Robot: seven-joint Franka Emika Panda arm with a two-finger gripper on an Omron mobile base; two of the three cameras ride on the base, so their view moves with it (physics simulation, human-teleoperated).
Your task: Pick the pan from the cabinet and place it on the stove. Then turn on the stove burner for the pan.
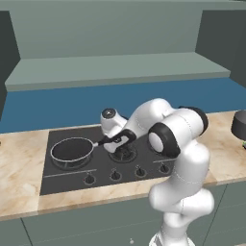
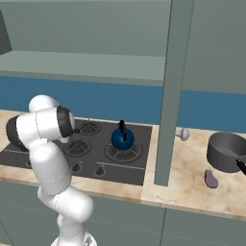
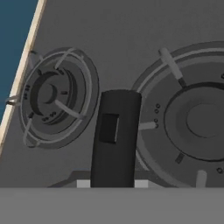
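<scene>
Pan (image 1: 72, 150) inside stove (image 1: 62, 180) edges (hand (image 1: 102, 141) clamped on handle).

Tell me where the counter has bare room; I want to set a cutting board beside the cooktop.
Free: the marble counter left of the stove, and the stretch between the stove and the grey pot. Crowded: the stove itself, with the pan on its left burner, the hand shut on the pan's handle, and the blue kettle. An eggplant lies by the pot.

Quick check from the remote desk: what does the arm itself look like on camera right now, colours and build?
A glossy white arm of rounded, bulbous segments with dark grey-black bands at the joints. The gripper is black at the end of a white wrist. No cables or markings are visible.
</scene>
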